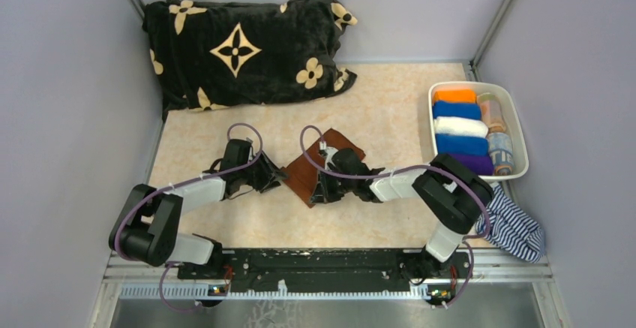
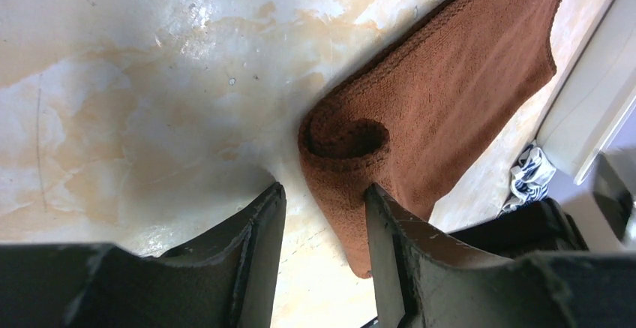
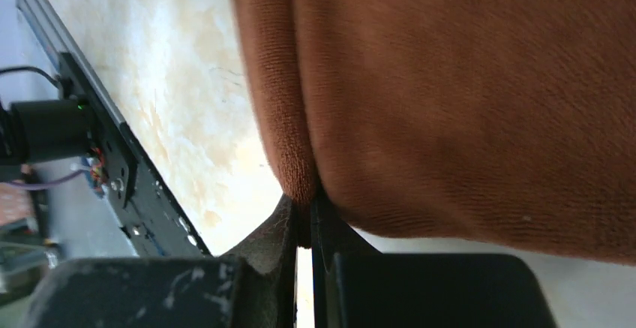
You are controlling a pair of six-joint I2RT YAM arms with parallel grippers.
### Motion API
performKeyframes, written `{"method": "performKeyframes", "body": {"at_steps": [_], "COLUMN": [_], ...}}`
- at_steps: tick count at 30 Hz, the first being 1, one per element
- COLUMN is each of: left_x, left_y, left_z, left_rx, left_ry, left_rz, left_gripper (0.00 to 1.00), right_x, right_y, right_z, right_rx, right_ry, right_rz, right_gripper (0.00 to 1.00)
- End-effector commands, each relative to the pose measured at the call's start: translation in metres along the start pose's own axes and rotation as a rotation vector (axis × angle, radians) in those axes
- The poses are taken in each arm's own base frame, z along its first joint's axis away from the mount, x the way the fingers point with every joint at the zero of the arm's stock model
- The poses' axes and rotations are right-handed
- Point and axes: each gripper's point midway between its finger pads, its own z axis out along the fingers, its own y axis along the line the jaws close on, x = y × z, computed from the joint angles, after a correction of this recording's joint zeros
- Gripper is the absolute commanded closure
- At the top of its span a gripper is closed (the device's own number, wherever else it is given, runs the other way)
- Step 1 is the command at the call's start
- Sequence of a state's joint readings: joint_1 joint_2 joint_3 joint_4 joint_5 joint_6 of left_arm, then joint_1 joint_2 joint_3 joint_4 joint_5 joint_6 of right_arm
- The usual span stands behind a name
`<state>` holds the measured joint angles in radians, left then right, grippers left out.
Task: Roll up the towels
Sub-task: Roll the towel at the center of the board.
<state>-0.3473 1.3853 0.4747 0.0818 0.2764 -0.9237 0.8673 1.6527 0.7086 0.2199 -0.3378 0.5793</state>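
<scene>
A plain brown towel (image 1: 304, 174) lies on the table between my two grippers. Seen from the left wrist, its near edge is curled into a small loose roll (image 2: 349, 140). My left gripper (image 2: 325, 189) stands open around the towel's corner: the right finger (image 2: 390, 223) touches the cloth, and a gap shows at the other finger. From above, the left gripper (image 1: 276, 176) sits at the towel's left edge. My right gripper (image 3: 306, 204) is shut on a pinched fold of the brown towel (image 3: 465, 103); from above, the right gripper (image 1: 324, 189) is at the near edge.
A white tray (image 1: 471, 84) at the right holds several rolled towels, plain and printed. A navy-and-white striped cloth (image 1: 516, 229) hangs off the table's right front corner. The big black flowered blanket (image 1: 240, 50) lies at the back left.
</scene>
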Motion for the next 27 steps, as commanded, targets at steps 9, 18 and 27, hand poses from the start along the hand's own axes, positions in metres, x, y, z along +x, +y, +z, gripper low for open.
{"method": "performKeyframes", "body": {"at_steps": [9, 18, 27], "left_x": [0.006, 0.008, 0.017], "left_y": [0.023, 0.041, 0.053], "left_z": [0.009, 0.024, 0.026], "left_rx": [-0.093, -0.181, -0.251], "left_ry": [0.015, 0.029, 0.047], "left_rz": [-0.02, -0.028, -0.012], "left_gripper": [0.49, 0.59, 0.62], "right_x": [0.001, -0.007, -0.039], "right_y": [0.001, -0.012, -0.002], "right_z": [0.0, -0.009, -0.052], "right_rx": [-0.296, -0.17, 0.209], "right_ry": [-0.01, -0.021, -0.072], "right_rz": [0.378, 0.286, -0.136], "right_gripper": [1.0, 0.8, 0.56]}}
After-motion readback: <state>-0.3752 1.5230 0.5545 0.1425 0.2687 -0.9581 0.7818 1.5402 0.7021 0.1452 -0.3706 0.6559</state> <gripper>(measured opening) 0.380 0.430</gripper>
